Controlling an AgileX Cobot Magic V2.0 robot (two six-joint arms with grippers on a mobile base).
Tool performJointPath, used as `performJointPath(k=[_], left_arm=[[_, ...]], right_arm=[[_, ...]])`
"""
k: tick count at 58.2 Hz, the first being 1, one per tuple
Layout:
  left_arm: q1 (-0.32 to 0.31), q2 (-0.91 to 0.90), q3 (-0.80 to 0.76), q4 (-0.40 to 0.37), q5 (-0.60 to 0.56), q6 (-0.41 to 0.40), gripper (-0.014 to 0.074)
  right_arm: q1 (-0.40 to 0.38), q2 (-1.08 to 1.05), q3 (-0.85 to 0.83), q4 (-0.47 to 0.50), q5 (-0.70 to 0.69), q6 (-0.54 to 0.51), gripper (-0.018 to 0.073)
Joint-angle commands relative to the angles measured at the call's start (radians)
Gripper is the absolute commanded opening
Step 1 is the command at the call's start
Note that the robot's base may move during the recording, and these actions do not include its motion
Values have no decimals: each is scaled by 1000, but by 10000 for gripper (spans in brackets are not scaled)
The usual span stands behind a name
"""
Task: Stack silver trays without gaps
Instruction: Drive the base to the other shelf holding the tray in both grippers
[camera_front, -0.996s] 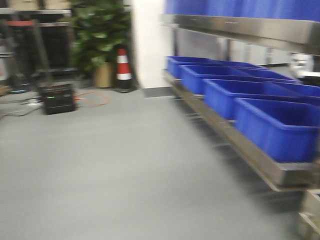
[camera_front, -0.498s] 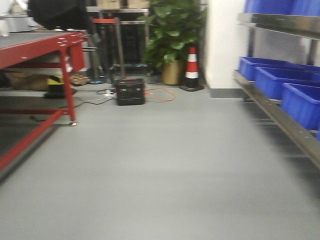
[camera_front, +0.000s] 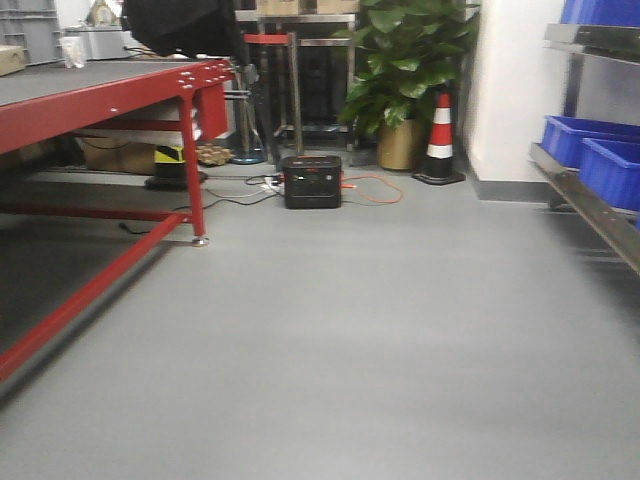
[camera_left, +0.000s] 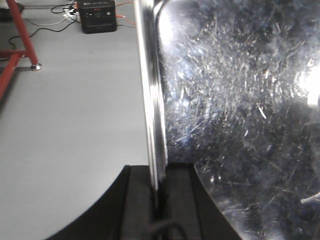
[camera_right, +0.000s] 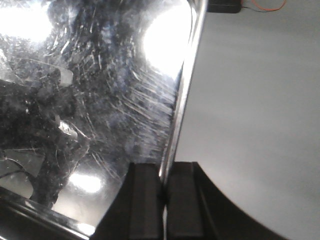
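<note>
The shiny, scratched stainless-steel rectangular tray is held over the grey floor; the left gripper has its jaws pinched narrow on the rim at the tray's 9 o'clock edge; the right gripper clamps the 3 o'clock rim likewise. Deep blue plastic bins sit at 3 o'clock ahead.

Scratched, glossy metal tray; matt, seemingly smooth floor
</note>
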Motion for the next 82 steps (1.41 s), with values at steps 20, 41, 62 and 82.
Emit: performJointPath(k=[20, 41, 62, 82], left_arm=[[-10, -1, -7, 0, -31, 20, -26], [-10, -1, -7, 0, -31, 20, -26], [-10, -1, -7, 0, -31, 20, -26], [-10, -1, -7, 0, -31, 20, -26]], right_arm=[[7, -10, -13, 32, -56, -18, -80], [7, -10, -13, 32, -56, -18, -80], [7, -10, -13, 32, -56, -18, -80], [7, -10, -13, 32, -56, -18, -80]])
